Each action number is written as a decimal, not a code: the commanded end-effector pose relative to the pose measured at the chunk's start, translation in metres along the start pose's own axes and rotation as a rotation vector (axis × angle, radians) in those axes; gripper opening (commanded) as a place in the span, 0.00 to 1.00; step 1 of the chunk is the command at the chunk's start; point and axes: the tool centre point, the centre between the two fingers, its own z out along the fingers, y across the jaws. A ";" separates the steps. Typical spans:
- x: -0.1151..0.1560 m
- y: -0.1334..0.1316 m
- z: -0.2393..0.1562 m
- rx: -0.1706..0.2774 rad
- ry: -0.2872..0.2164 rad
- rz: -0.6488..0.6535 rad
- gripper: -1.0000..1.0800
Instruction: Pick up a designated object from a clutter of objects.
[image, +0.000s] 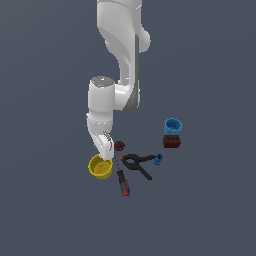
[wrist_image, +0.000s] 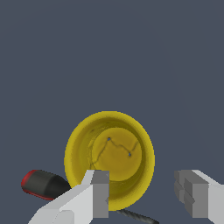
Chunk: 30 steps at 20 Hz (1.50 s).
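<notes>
The yellow cup (image: 100, 167) stands upright, mouth up, at the exterior view's left end of the clutter. My gripper (image: 106, 150) hangs just above its rim and is open. In the wrist view the yellow cup (wrist_image: 109, 157) fills the middle; one finger (wrist_image: 99, 192) overlaps its rim and the other finger (wrist_image: 192, 197) stands well apart from the cup. Nothing is held between them. The gripper (wrist_image: 146, 194) straddles the cup's rim on one side.
A red-black screwdriver (image: 122, 182) lies right beside the cup, its handle (wrist_image: 41, 183) showing in the wrist view. A black clamp (image: 139, 162), a tiny dark red lump (image: 119, 145), a blue cup (image: 173, 126) and a dark red block (image: 171, 142) lie toward the exterior view's right.
</notes>
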 end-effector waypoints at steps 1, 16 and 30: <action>0.000 0.006 0.007 0.007 0.016 0.042 0.62; 0.000 0.018 0.021 0.018 0.041 0.114 0.62; 0.001 0.018 0.050 0.020 0.042 0.118 0.00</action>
